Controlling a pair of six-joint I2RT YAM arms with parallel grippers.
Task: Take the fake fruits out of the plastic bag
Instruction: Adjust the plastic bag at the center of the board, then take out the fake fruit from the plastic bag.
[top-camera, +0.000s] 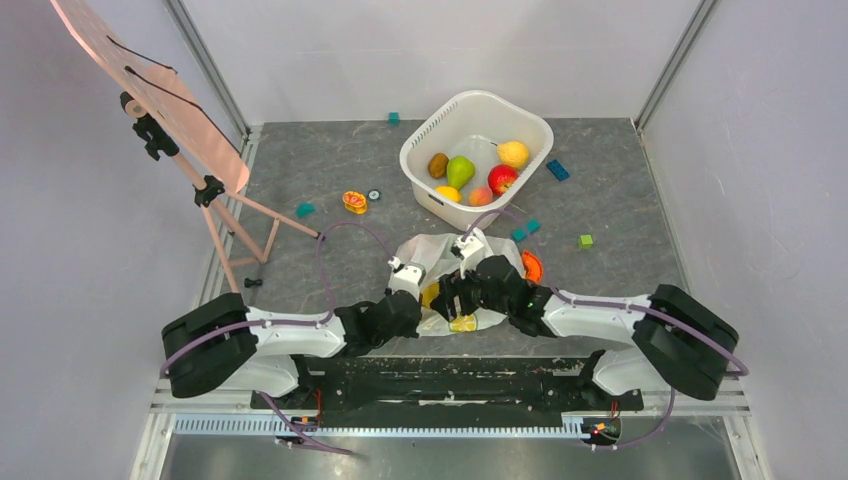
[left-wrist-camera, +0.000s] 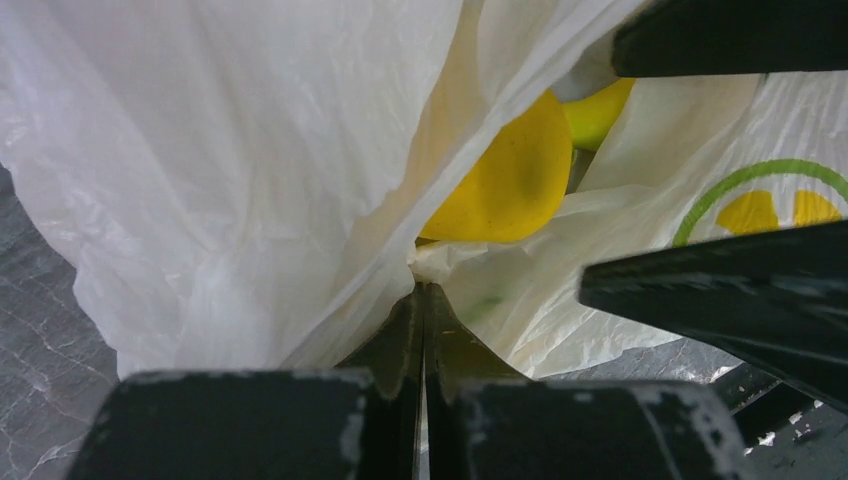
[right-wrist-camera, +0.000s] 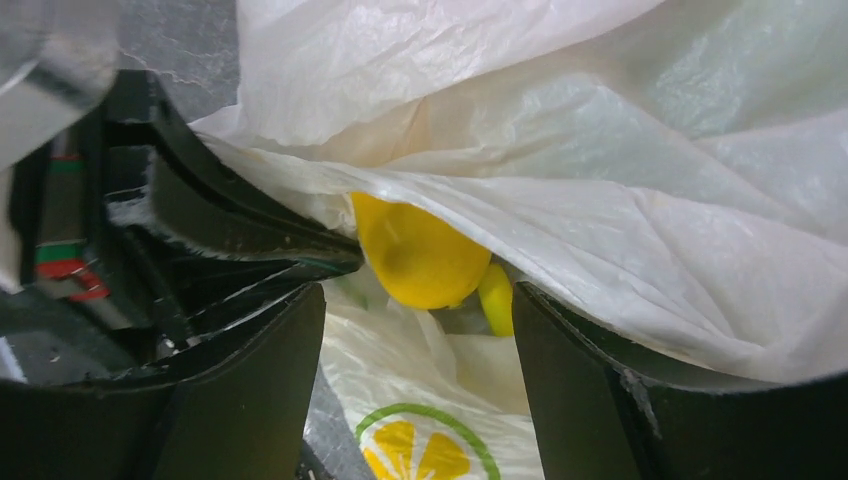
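The plastic bag (top-camera: 437, 255) lies in front of the arms, thin white with a lemon-slice print (right-wrist-camera: 425, 445). My left gripper (left-wrist-camera: 422, 288) is shut on a fold of the bag's edge and holds its mouth apart. My right gripper (right-wrist-camera: 420, 335) is open at the bag's mouth, its fingers (right-wrist-camera: 590, 390) on either side of the opening. Just ahead of it inside the bag lie a round yellow fruit (right-wrist-camera: 415, 250) and a narrower yellow banana-like piece (right-wrist-camera: 496, 300). Both also show in the left wrist view, the round fruit (left-wrist-camera: 500, 185) and the narrow piece (left-wrist-camera: 595, 110). The rest of the bag's inside is hidden.
A white tub (top-camera: 430, 130) behind the bag holds several fruits, among them a red apple (top-camera: 502, 178) and a green pear (top-camera: 459, 170). Small blocks (top-camera: 557, 170) and orange slice toys (top-camera: 354, 202) lie scattered around. A pink board on a stand (top-camera: 150, 90) leans at far left.
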